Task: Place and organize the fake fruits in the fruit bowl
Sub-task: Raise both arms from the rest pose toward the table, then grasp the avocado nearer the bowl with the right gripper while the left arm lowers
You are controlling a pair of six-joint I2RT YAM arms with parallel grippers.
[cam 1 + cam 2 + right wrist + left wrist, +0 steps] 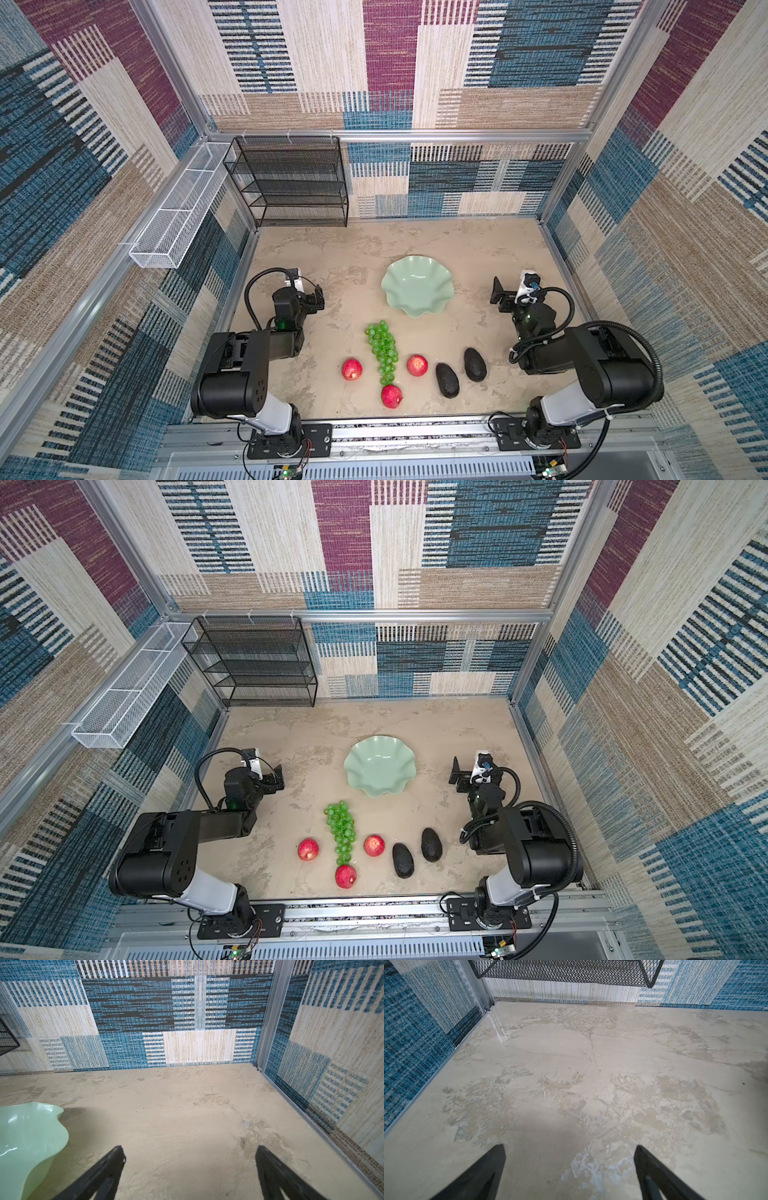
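Apples, grapes, avocados all lie on the desk, bowl empty; left gripper and right gripper jaws spread, empty.

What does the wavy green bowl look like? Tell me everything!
The fruit bowl is wide, shallow and pale mint green, shiny like glazed ceramic or plastic, with a wavy scalloped rim. It sits upright and empty on the mottled beige table, beyond the grapes, touching nothing else.

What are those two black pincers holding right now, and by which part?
Nothing. The left pincer and the right pincer both stand open, with only table between their tips.
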